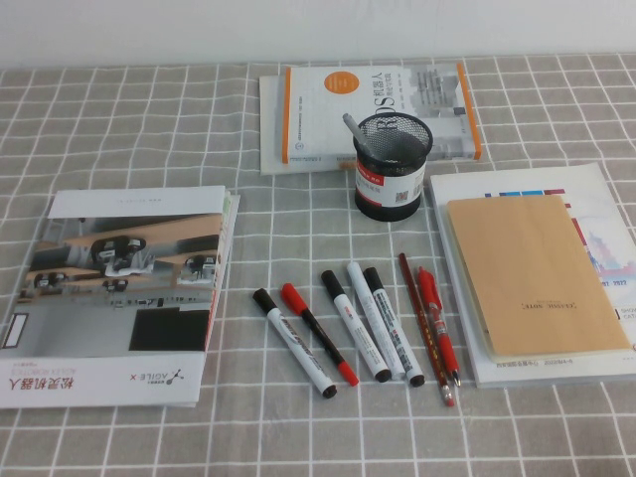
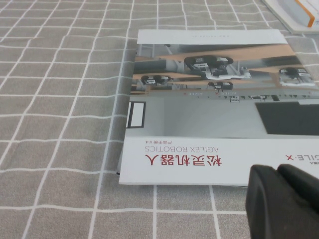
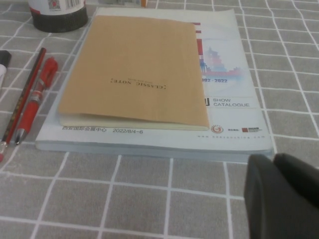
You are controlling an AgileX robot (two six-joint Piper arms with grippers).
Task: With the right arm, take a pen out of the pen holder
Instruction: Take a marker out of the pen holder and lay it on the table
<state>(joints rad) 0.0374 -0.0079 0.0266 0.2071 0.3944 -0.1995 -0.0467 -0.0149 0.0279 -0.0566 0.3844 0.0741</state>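
Observation:
A black mesh pen holder point(image 1: 389, 167) stands at the back of the table, in front of a white and orange book point(image 1: 378, 109). One grey pen point(image 1: 358, 129) leans out of it. Only the holder's base point(image 3: 59, 12) shows in the right wrist view. My right gripper point(image 3: 273, 162) is shut and empty, low over the cloth just short of the near edge of the catalogue point(image 3: 234, 89), well away from the holder. My left gripper point(image 2: 275, 172) is shut and empty near the front edge of the AgileX brochure point(image 2: 209, 109). Neither arm appears in the high view.
Several markers point(image 1: 373, 318) and a red pen point(image 1: 437, 323) lie in a row in front of the holder. A tan notebook point(image 1: 532, 273) rests on the catalogue point(image 1: 596, 199) at the right. The brochure point(image 1: 119, 288) lies at the left on the checked cloth point(image 1: 298, 427).

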